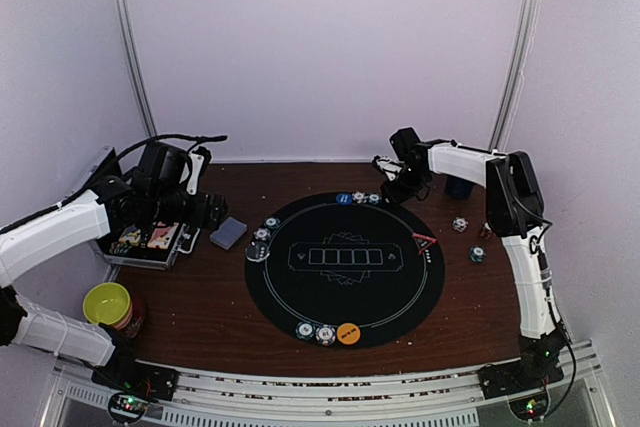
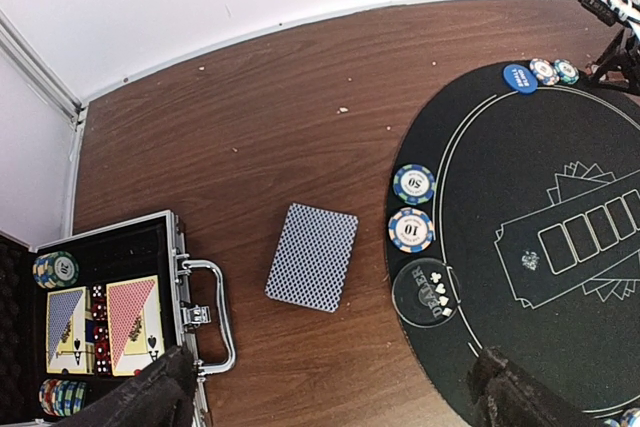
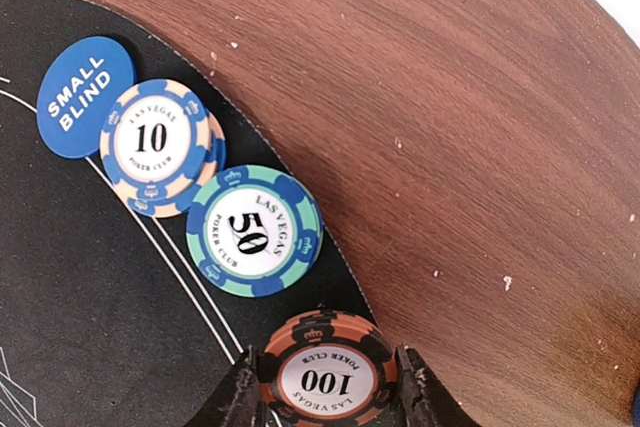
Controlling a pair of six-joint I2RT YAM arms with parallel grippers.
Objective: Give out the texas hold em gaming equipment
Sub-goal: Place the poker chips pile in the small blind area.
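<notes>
One red-and-black 100 chip (image 3: 325, 375) sits between the fingers (image 3: 236, 402) of the right gripper (image 3: 328, 399), which are closed against opposite sides of its rim. The chip lies at the far rim of the black mat (image 3: 80, 327), just beside the 50 chip (image 3: 255, 230). The 10 chip (image 3: 160, 145) and the blue small-blind button (image 3: 85, 95) follow in a row along the same edge.

Handling: treat each chip as a rigid, light disc with a smooth face and a thin edge. Grip across the diameter, on the rim only; a face grip is not available while the chip lies flat. Expect slip if the pads sit off-centre. Whether the chip rests on the mat or is lifted just clear cannot be told from the wrist view.

The left gripper (image 2: 330, 402) hangs with jaws spread wide and holds nothing. Below it lies the card deck (image 2: 312, 256), flat on the bare table (image 2: 250, 127) between the open case (image 2: 140, 247) and the mat. The deck is a loose stack, likely to shear or fan under side pressure. Take it across its narrower width, fingers on the long edges, low near the table.

Clearance: the mat edge forms a small step, and the neighbouring 50 chip leaves little room on that side for a finger to open. Open table surface lies beyond the mat toward the far wall.
</notes>
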